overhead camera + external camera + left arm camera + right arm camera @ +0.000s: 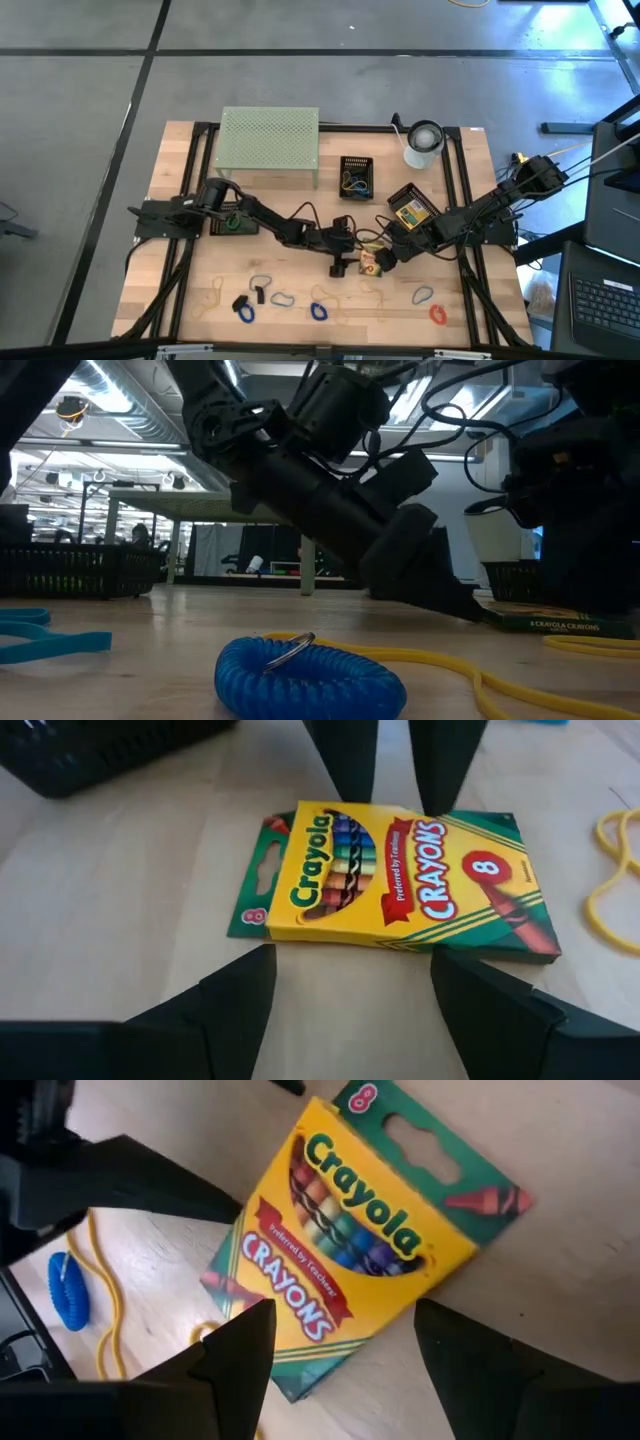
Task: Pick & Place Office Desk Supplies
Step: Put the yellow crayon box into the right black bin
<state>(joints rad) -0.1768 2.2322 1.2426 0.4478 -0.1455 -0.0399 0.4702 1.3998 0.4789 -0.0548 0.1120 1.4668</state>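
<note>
A yellow-green crayon box (374,262) (400,880) (340,1260) lies flat on the wood table, face up, near the middle. My left gripper (345,262) (350,990) is open, with its fingers just short of one long edge of the box. My right gripper (388,250) (345,1350) is open on the opposite side. Its two fingers (345,760) reach the other long edge. A second crayon box (412,212) lies beside the right arm. Loop clips lie along the near edge: blue (318,312) (310,670), blue (243,312), red (437,314). My right gripper's fingertips (440,790) stand at the crayon box's long edge (400,815), coming slanting down from the table's right. I cannot tell whether they touch it. The box lies flat on the table.
A black basket (356,175) with small items stands behind the grippers. The white roll (422,145) and the pale-green mesh stand (270,138) are at the far edge. A yellow cord (610,870) (500,680) lies near the box. Thin tan bands (215,295) lie near left.
</note>
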